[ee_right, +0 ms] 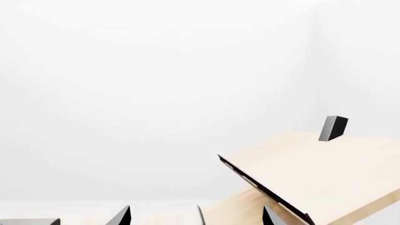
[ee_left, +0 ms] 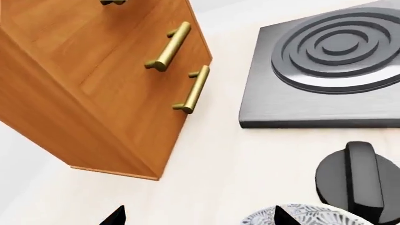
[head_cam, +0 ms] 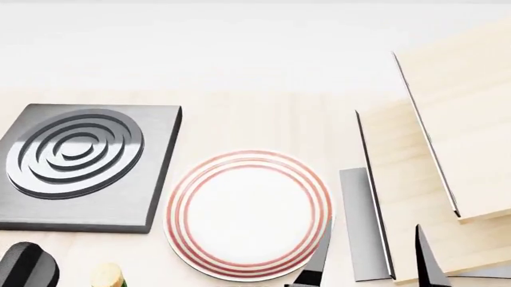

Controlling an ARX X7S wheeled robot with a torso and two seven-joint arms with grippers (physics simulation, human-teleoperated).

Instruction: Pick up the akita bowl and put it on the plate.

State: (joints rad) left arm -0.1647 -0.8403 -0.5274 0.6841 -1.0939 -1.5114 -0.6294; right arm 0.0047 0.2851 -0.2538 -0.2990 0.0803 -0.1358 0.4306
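Only the rim of the akita bowl (ee_left: 312,216) shows, white with a dense grey-black pattern, at the edge of the left wrist view beside a black knob; it is out of the head view. My left gripper (ee_left: 198,218) is open over bare counter, one fingertip (ee_left: 281,217) overlapping the bowl's rim in the picture. The plate (head_cam: 248,214), white with thin red rings, lies in the middle of the head view with nothing on it. My right gripper (head_cam: 371,264) stands open just right of the plate, nothing between its fingers (ee_right: 122,216).
A dark grey square stove burner (head_cam: 80,161) lies left of the plate, with its black knob (head_cam: 28,266) in front. A wooden cabinet with brass handles (ee_left: 106,79) stands near the burner. Tilted pale wooden boards (head_cam: 455,137) and a grey slab (head_cam: 361,221) fill the right.
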